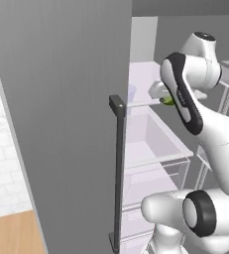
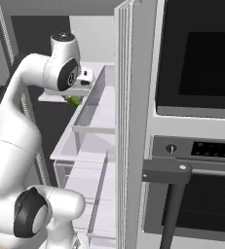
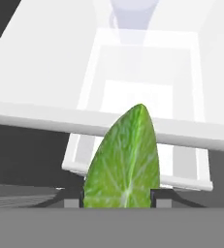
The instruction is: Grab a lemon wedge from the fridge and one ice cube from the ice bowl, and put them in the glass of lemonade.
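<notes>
The fridge (image 1: 61, 124) stands open, white shelves and a clear drawer (image 2: 92, 116) exposed; nothing is visible in the drawer. Above the shelf edge, the gripper (image 3: 118, 198) is clenched on the lemon wedge (image 3: 125, 164). Risk: withdrawal could knock the wedge against the door or shelf, dislodging it from the narrow grip.

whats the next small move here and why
Probably draw the end effector straight back out of the fridge, keeping it shut on the wedge. The hand view shows the wedge held between the fingertips, off the white shelf and above a clear drawer, so the pick looks done. The open door stands close beside the arm, so a slow retreat seems wise.
</notes>
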